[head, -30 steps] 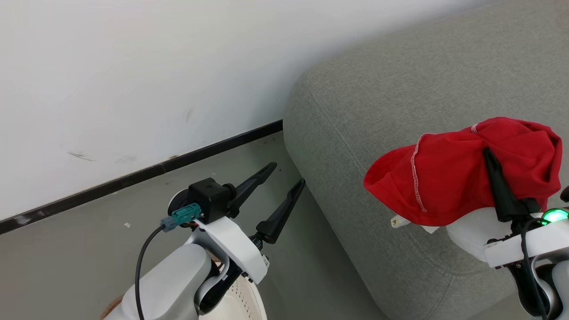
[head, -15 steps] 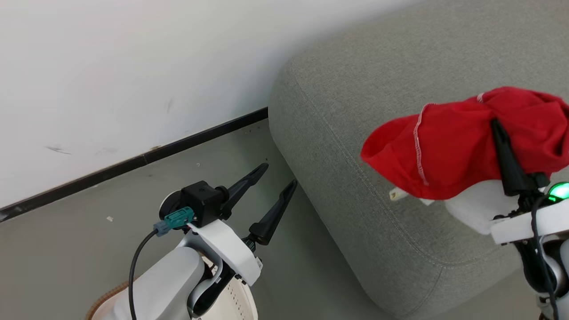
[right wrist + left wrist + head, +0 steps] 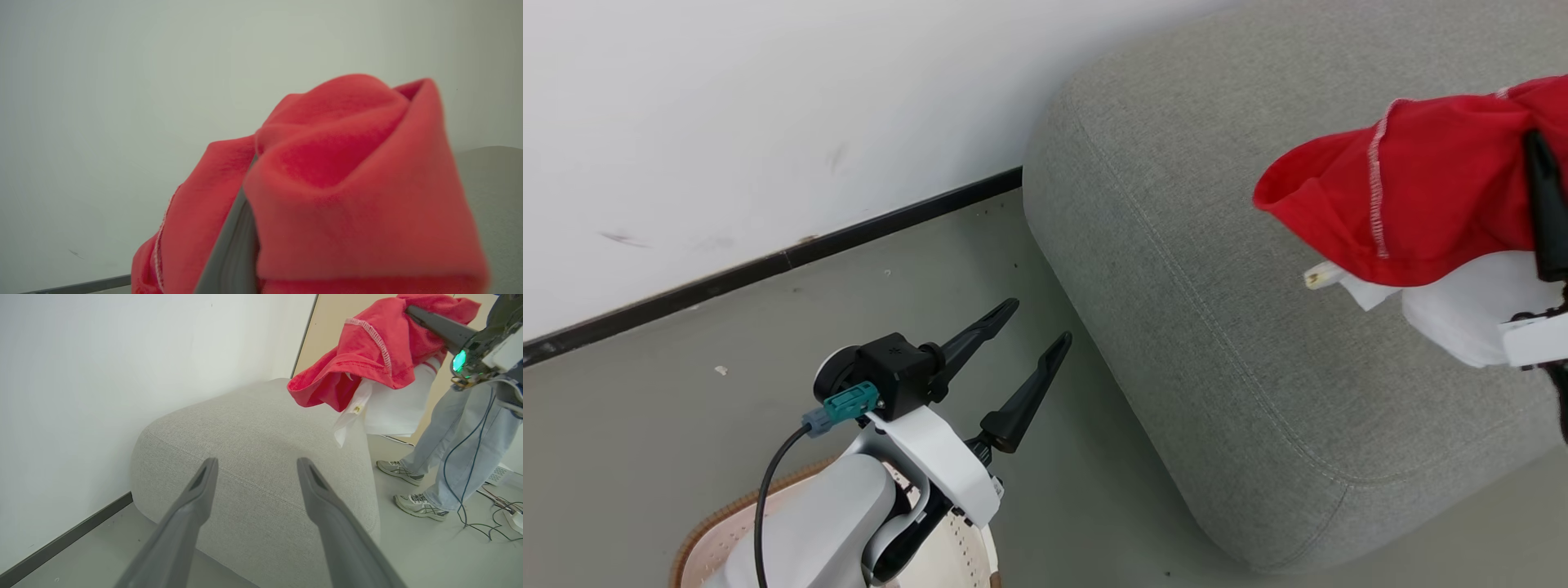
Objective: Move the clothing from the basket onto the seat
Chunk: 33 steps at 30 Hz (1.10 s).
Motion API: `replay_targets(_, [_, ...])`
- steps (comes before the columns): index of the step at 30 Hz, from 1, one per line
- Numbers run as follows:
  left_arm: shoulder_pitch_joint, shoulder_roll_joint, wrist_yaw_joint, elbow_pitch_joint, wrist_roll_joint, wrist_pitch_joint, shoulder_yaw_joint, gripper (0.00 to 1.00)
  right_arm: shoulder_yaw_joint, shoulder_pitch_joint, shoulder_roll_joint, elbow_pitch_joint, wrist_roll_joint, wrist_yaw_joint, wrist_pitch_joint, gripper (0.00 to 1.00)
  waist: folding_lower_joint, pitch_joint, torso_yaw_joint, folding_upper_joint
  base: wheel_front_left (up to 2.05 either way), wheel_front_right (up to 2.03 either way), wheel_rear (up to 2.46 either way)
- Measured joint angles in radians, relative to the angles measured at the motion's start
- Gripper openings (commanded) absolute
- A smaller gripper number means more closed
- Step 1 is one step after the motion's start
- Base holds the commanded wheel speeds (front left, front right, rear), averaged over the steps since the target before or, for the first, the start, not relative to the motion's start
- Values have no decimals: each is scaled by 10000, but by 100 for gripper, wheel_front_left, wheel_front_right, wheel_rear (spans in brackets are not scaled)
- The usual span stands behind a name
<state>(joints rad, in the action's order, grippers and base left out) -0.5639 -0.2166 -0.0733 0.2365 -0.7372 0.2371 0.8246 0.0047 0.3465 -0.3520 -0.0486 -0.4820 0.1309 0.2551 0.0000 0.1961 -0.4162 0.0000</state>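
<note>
Above the seat's right part: a red soft-fabric garment with a white stitched hem point(image 3: 1429, 204) hangs lifted over the large grey fabric-upholstered seat with rounded corners point(image 3: 1217, 327). It is not lying on the seat.
White part: a white fabric panel with a small label point(image 3: 392, 408) hangs below the red cloth, on the side toward the seat's edge.
Right gripper point(image 3: 1538, 155): it is over the seat's right part. Its two long dark fingers are pressed together on the red garment, and the cloth drapes over them on both sides.
Left gripper point(image 3: 1039, 320): it is just beside the seat's left corner, over the grey floor point(image 3: 686, 408). Its fingers are spread wide with nothing between them, and the tips point toward the seat.
Basket: the oval cream-white perforated plastic basket with a brown woven-look rim point(image 3: 711, 523) stands on the floor to the left of the seat, under the pale left forearm. What is inside it is hidden.
Wall: a white wall with a dark skirting strip point(image 3: 768, 265) runs behind the seat.
Person: behind the seat's far side, legs in pale blue jeans and light trainers point(image 3: 457, 428) stand on the floor, with thin dark cables point(image 3: 490, 522) near the feet.
</note>
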Motion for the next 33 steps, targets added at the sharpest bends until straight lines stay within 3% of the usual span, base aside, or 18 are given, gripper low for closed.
replay_targets(20, [-33,-485,360,-834,180,-640,-25,100,224,2268,-1505,-2895,-1081,0,0,0,0,1263,526,0,0,0,0])
replay_targets(33, [-380,-761,633,-1565,355,-922,-184,100,-299,3999,-2148,-4071,-853,0,0,0,0,2266,999,0,0,0,0])
